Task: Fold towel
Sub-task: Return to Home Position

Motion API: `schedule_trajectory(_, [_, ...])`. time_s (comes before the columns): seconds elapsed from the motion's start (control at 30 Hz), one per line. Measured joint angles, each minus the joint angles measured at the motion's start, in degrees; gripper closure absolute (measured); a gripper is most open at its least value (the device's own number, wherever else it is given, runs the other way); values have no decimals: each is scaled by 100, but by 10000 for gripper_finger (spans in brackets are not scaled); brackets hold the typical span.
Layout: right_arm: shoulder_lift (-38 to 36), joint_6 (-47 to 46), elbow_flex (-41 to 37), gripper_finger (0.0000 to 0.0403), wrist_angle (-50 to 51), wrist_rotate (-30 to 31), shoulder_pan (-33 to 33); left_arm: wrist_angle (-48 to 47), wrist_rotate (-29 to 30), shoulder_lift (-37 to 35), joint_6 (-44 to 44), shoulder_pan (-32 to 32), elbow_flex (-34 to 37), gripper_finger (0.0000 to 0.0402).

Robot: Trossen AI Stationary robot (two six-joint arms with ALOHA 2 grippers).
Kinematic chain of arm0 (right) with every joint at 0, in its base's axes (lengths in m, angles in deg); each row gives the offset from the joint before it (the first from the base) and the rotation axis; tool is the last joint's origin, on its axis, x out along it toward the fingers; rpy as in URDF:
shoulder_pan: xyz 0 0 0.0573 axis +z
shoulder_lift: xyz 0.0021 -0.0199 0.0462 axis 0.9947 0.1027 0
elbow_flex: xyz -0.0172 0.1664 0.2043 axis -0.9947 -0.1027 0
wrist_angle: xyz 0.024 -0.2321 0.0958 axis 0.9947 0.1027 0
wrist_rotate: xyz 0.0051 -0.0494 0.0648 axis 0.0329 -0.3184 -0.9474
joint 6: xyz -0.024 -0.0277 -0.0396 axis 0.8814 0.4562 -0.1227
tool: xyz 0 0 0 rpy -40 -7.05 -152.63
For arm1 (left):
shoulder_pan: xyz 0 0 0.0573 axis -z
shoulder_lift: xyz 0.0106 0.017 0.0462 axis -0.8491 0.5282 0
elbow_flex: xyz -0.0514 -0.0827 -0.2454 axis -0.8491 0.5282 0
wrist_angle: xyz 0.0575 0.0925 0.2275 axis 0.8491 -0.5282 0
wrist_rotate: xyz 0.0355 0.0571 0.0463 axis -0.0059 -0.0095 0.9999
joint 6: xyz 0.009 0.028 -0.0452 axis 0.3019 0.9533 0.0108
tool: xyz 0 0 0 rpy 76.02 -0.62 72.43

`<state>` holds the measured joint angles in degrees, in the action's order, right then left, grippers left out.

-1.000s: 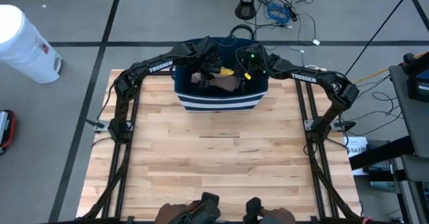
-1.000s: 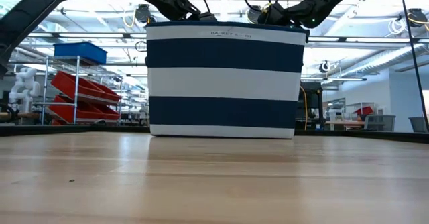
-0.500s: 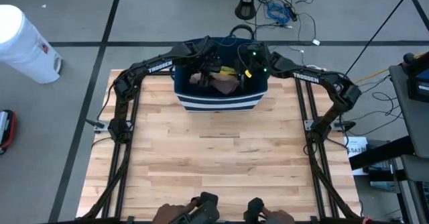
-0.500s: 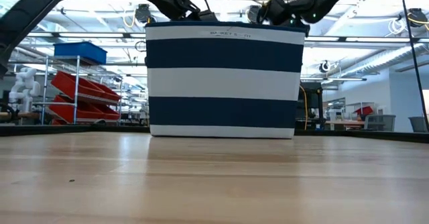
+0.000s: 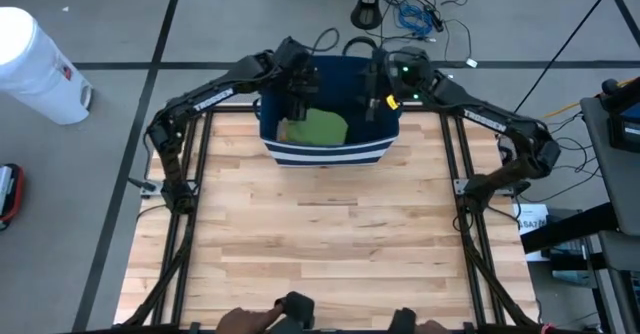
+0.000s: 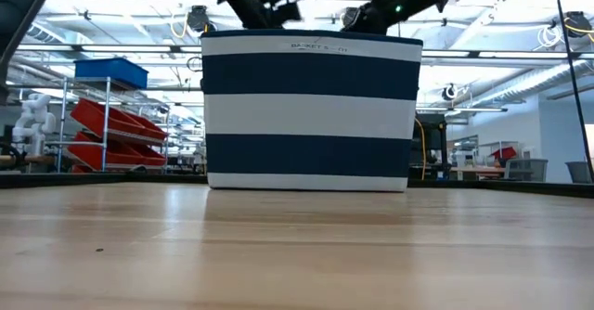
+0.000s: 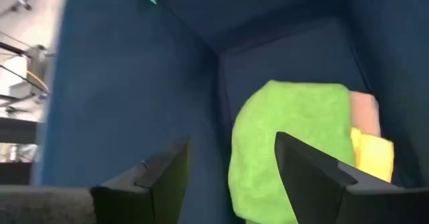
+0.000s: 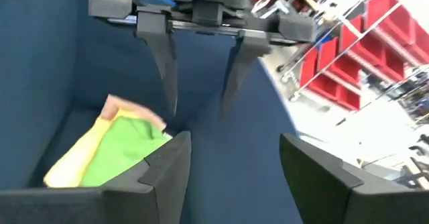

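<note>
Two open, empty grippers hang over a navy-and-white striped bin (image 5: 325, 155) at the far edge of a wooden table (image 5: 320, 234). Inside the bin lies a stack of three folded towels. A green towel (image 5: 315, 128) is on top, and a yellow towel (image 7: 372, 158) and a pink towel (image 7: 365, 108) peek out along one edge beneath it. Seen from above, the stack's long axis runs side to side across the bin, and it sits toward the left arm's side.

The left gripper (image 5: 298, 96) is the nearer one, poised above the stack's left edge. The right gripper (image 5: 372, 92) hangs over the bare blue floor of the bin, beside the stack. From table height, both grippers show above the bin's rim, so the towels lie below the fingertips and apart from them.

The left fingers (image 8: 166, 63) are spread wide with nothing between them. The right gripper's fingers are just as wide and also hold nothing. Both arms look free to lift up and away without catching the towels, though the bin's rim is close under each.
</note>
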<state>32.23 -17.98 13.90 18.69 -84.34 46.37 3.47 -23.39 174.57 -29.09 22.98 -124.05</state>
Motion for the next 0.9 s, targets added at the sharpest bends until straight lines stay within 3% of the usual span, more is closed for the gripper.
schedule_trajectory(0.3, [-958, -140, 0, 188, 236, -15, 33, -54, -15, -793, -173, 64, -2, 179])
schedule_trajectory(0.43, [-1455, -389, 0, 188, 455, -309, 66, -125, -85, -1191, -276, 184, -2, 179])
schedule_trajectory(0.7, [-2428, -424, -2, 188, 1366, -494, 275, -621, -821, -2135, -603, 513, -2, 179])
schedule_trajectory(0.9, [-3154, -597, -2, 188, 2029, -1123, 339, -1345, -1125, -2814, -984, 688, -2, 179])
